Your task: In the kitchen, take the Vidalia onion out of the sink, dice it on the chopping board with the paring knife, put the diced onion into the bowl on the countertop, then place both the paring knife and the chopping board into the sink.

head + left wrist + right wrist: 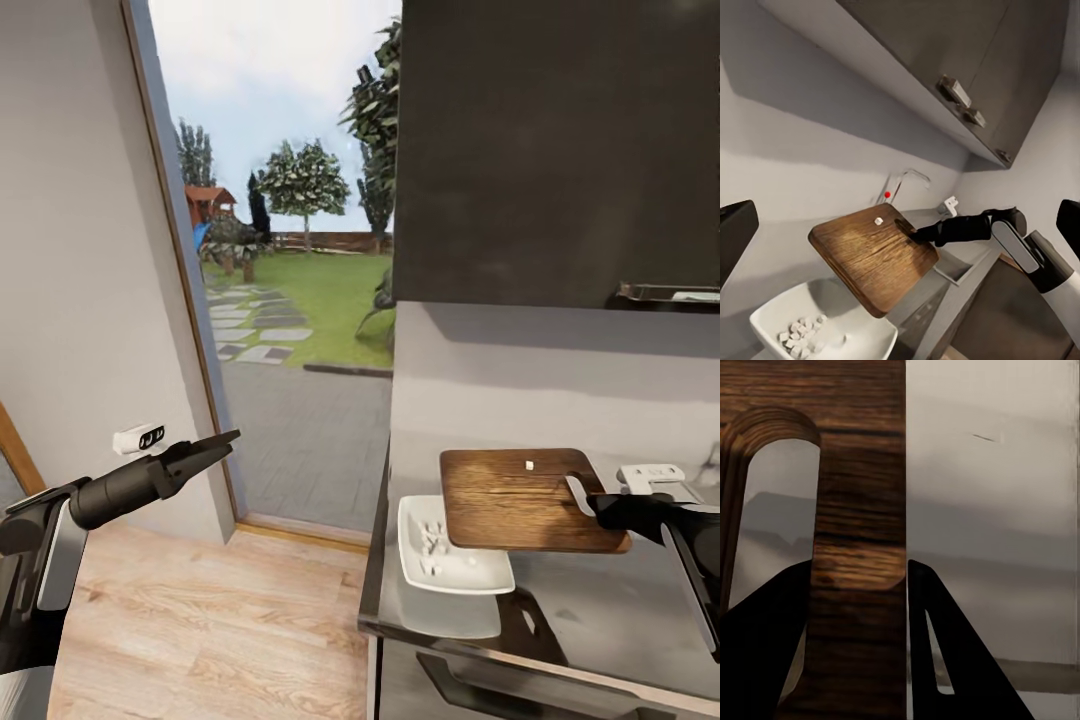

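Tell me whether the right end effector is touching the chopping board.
Touching. The right wrist view shows the right end effector with its fingers clamped on the chopping board beside the handle slot.

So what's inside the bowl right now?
The bowl holds small white diced pieces. The board, held by the right end effector, overhangs its right side, hiding anything beneath.

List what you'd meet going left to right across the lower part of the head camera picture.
Left end effector held out over the wooden floor → white bowl with onion pieces → chopping board, held up above the countertop → right end effector gripping the board's handle end.
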Controlling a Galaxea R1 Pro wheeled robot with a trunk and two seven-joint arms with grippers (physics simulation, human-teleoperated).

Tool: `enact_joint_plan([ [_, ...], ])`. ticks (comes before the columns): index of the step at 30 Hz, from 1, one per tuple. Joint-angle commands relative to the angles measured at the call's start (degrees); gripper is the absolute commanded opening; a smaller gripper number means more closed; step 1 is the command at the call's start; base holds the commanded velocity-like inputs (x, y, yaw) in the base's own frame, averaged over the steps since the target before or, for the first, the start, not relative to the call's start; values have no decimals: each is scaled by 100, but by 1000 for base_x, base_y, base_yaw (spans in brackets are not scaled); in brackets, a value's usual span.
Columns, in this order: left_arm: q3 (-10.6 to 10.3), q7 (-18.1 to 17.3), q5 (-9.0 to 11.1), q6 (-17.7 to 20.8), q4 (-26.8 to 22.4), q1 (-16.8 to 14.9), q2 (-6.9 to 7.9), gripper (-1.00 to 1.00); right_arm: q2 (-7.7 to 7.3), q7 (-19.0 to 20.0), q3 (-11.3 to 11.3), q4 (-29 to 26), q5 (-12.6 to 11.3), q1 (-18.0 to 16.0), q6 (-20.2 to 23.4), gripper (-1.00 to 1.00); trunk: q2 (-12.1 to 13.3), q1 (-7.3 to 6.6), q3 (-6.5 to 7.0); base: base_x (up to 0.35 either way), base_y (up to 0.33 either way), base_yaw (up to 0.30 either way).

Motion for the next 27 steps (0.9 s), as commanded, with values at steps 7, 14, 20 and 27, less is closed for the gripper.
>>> enact_joint_plan([
  [7, 2, -12, 10, 58, -4, -2, 9, 100, -6, -747, 325, -4, 68, -3, 56, -100, -4, 3, 62, 0, 0, 0],
  [14, 1, -12, 8, 58, -2, -2, 4, 100, 2, -942, 425, -4, 70, -3, 69, -100, -4, 3, 127, 0, 0, 0],
  [20, 2, -12, 8, 58, -1, -2, 1, 100, 3, -966, 440, -4, 70, -3, 66, -100, -4, 3, 183, 0, 0, 0],
  [27, 2, -12, 13, 58, -1, -2, 4, 100, 3, -968, 441, -4, 70, -3, 63, -100, -4, 3, 248, -43, 32, 0],
])
